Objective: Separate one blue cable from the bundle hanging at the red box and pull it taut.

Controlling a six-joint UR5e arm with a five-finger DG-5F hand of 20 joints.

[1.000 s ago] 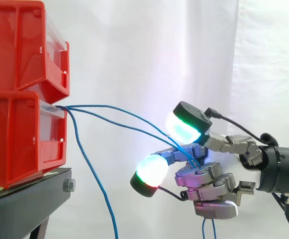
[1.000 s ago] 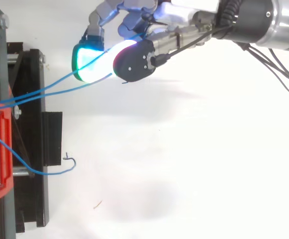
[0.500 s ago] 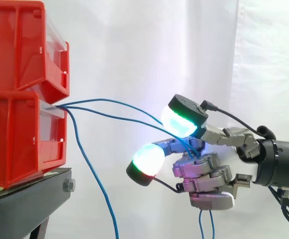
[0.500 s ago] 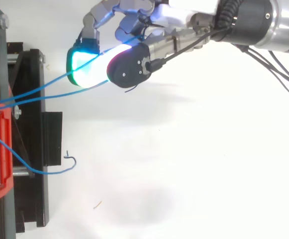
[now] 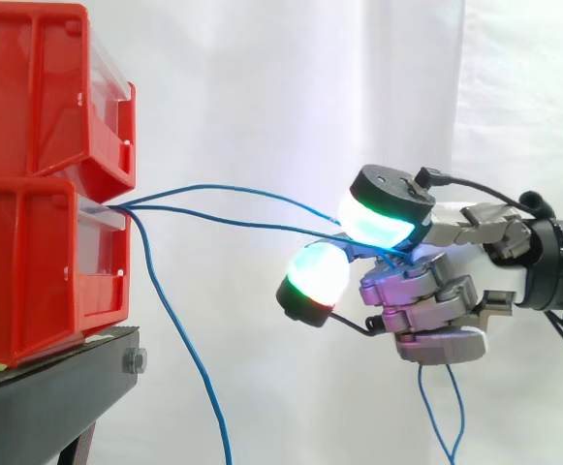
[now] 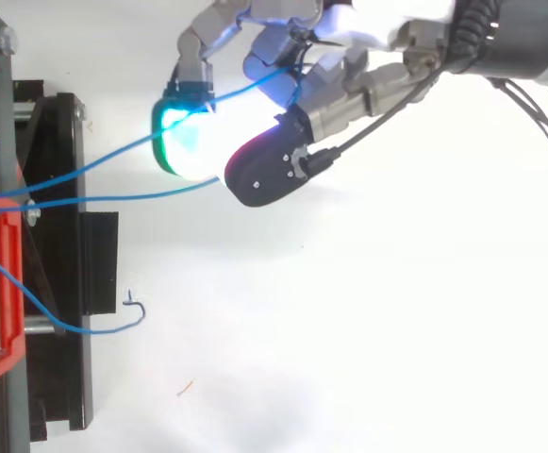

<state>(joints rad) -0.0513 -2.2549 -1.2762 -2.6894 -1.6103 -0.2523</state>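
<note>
Arm comes in from the right in the side view, roughly level, with the hand (image 5: 426,302) sitting well clear of the red bins (image 5: 29,281) at about the height of the lower bin's top edge. From the top view the hand (image 6: 288,52) is up near the top edge, fingers aimed back toward the bins.

Hand is closed. The fingers are curled in tight, and two blue cables (image 5: 262,226) run into the grip between the upper glowing pad (image 5: 378,221) and the folded fingers. I read it as clamped on both, not one. Their loose tails (image 5: 436,407) hang below the hand.

Both cables leave the gap between the two stacked bins. The upper one bows up slightly along its run. The lower one is closer to straight, with a mild sag. In the top view one crosses the green pad (image 6: 184,142) and the other vanishes under the dark-backed pad.

A third cable (image 5: 194,363) hangs free from the same gap, dropping past the black stand (image 5: 48,387). Its hooked end (image 6: 134,304) is untouched.
</note>
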